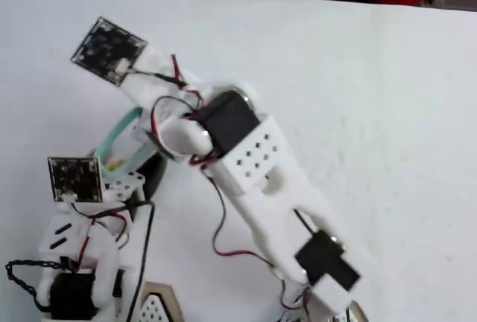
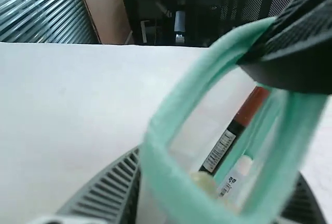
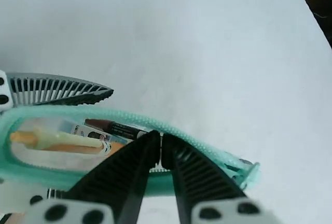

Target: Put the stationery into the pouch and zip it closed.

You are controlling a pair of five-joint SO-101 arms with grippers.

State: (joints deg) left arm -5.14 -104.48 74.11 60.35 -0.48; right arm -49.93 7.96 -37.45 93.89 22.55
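Observation:
A teal-rimmed clear pouch (image 1: 118,137) lies on the white table between the two arms, its mouth (image 2: 171,110) gaping. Inside it lie a red-brown pen (image 3: 116,128), a cream-yellow pen (image 3: 57,140) and a white labelled pen (image 2: 236,175). My left gripper (image 2: 207,206) straddles one end of the pouch, with a grey ribbed finger (image 3: 62,89) on each side pressing it. My right gripper (image 3: 161,140) has its black fingers (image 2: 293,47) shut on the zip edge of the pouch rim (image 3: 207,151), about midway along, toward the closed end.
The white table (image 1: 373,98) stretches bare to the right and toward the back edge. Dark shelving (image 2: 207,6) and window blinds (image 2: 36,6) stand beyond it. The arms' bases (image 1: 156,307) sit at the near edge, and loose wires (image 1: 220,225) hang along the right arm.

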